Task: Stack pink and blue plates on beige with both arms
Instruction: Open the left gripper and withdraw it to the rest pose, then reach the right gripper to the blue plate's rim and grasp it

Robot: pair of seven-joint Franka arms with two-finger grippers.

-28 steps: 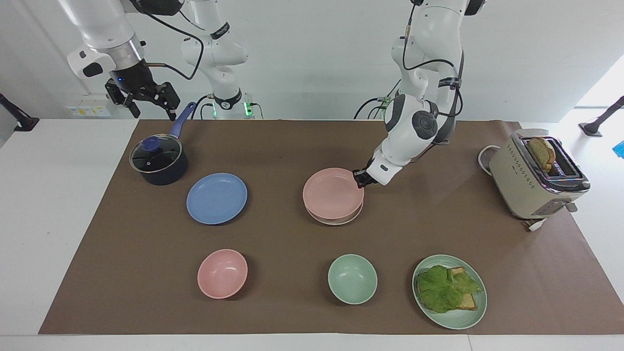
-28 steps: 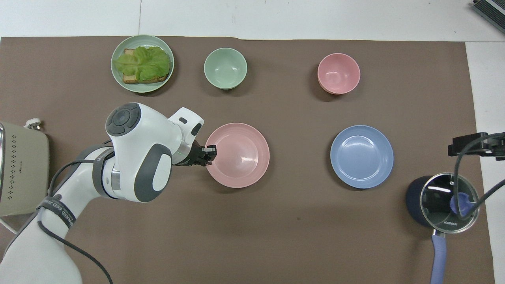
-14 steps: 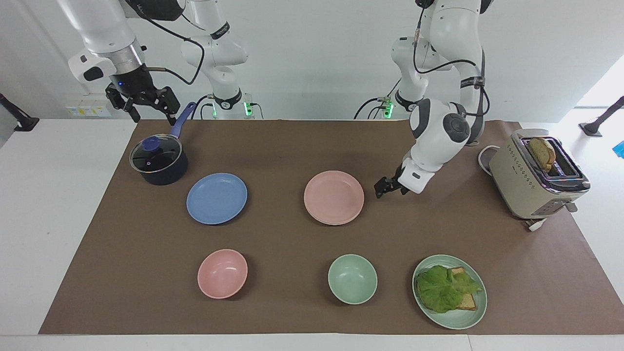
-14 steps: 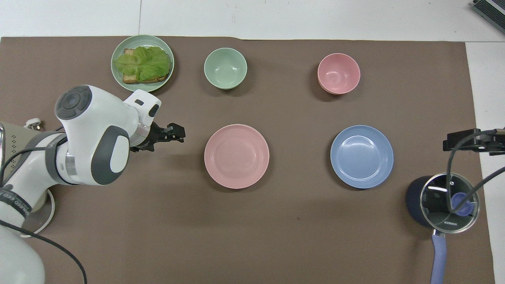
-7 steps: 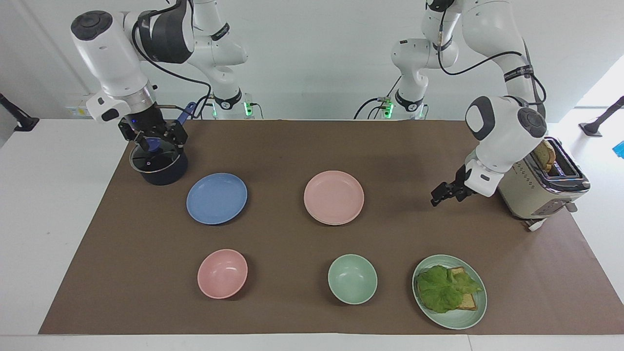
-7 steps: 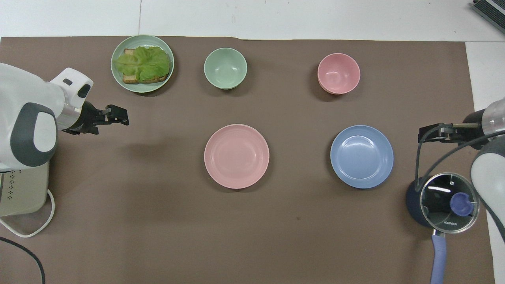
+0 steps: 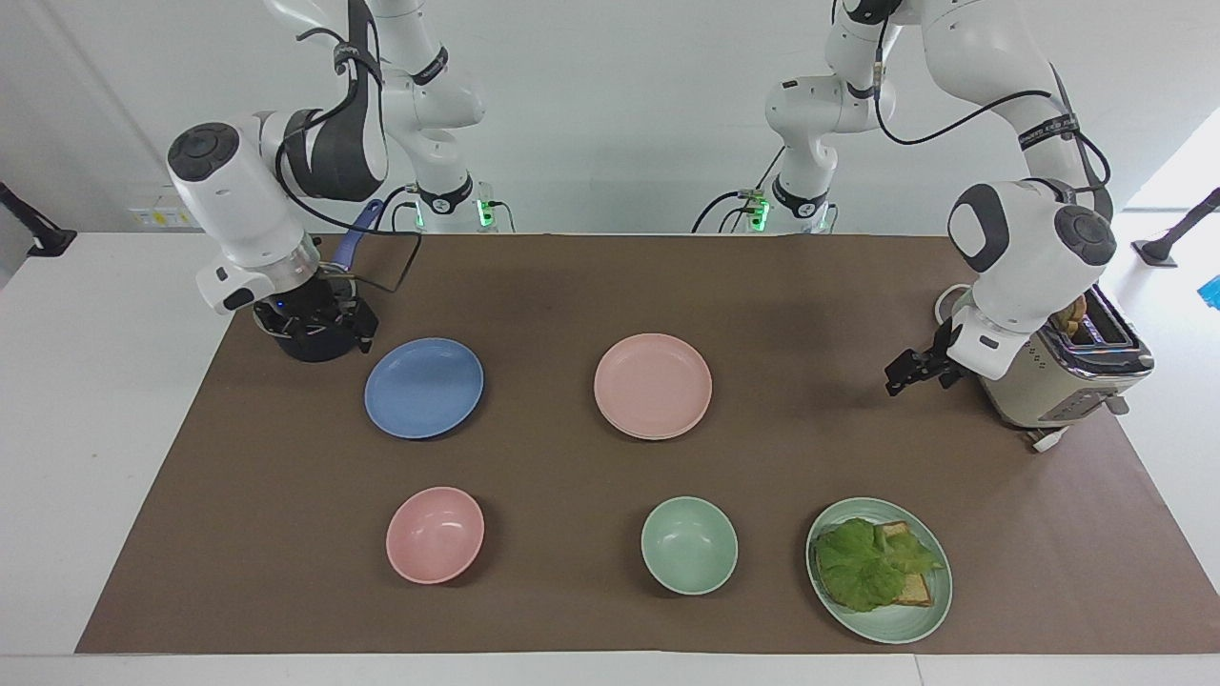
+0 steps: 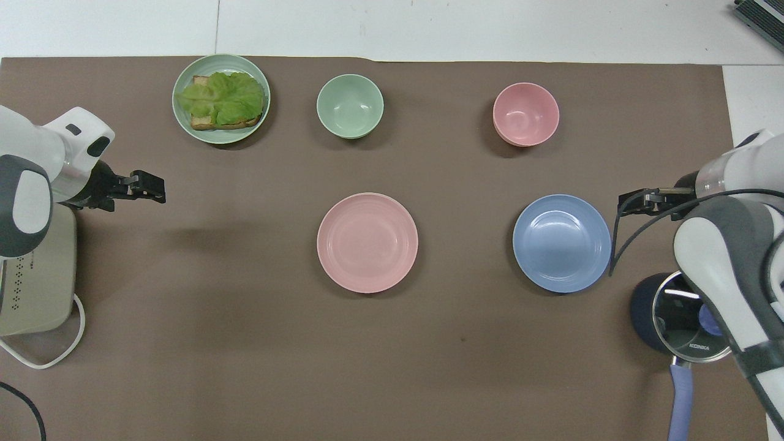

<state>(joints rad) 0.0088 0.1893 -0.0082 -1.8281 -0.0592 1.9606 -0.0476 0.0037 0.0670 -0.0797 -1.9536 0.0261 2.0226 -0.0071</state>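
Observation:
The pink plate (image 7: pixel 653 384) (image 8: pixel 367 242) lies flat mid-table, and the beige plate is hidden under it. Beside it, toward the right arm's end, the blue plate (image 7: pixel 424 388) (image 8: pixel 561 242) rests alone on the brown mat. My left gripper (image 7: pixel 910 370) (image 8: pixel 147 187) hangs open and empty low over the mat beside the toaster, well clear of the pink plate. My right gripper (image 7: pixel 324 339) (image 8: pixel 628 203) is open and empty, well above the table between the pot and the blue plate and not touching it.
A dark pot (image 8: pixel 670 315) with a glass lid stands close to the blue plate. The beige toaster (image 7: pixel 1053 386) (image 8: pixel 30 275) is by the left arm. Farther from the robots sit a pink bowl (image 7: pixel 435 534), a green bowl (image 7: pixel 689 545) and a green plate (image 7: pixel 915 624) with lettuce and bread.
The left gripper let the pink plate down onto the beige one and drew back to the toaster. The right arm came down from above the pot toward the blue plate.

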